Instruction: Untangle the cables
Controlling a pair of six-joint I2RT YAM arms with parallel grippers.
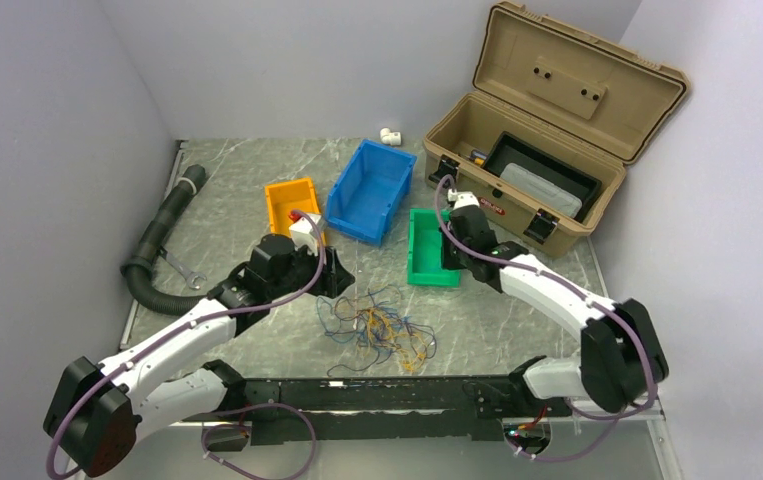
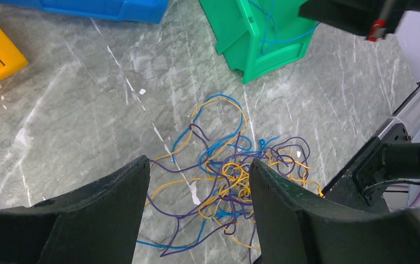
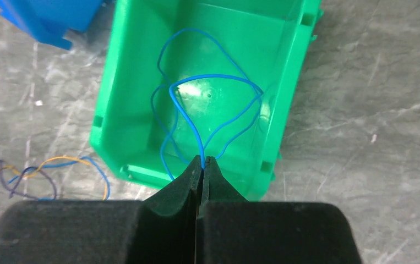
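Note:
A tangle of thin blue, yellow-orange and purple cables (image 1: pixel 377 328) lies on the marble table near the front edge; it also shows in the left wrist view (image 2: pixel 235 176). My left gripper (image 2: pixel 199 190) is open and empty, hovering above the tangle's left side (image 1: pixel 332 272). My right gripper (image 3: pixel 202 160) is shut on a blue cable (image 3: pixel 196 118) whose loops hang into the green bin (image 3: pixel 125 110); in the top view the gripper (image 1: pixel 452 245) sits over that bin (image 1: pixel 423 250).
A blue bin (image 1: pixel 369 190) and an orange bin (image 1: pixel 292 205) stand behind the tangle. An open tan toolbox (image 1: pixel 547 120) is at the back right. A black corrugated hose (image 1: pixel 162 235) and a wrench (image 1: pixel 185 270) lie at the left.

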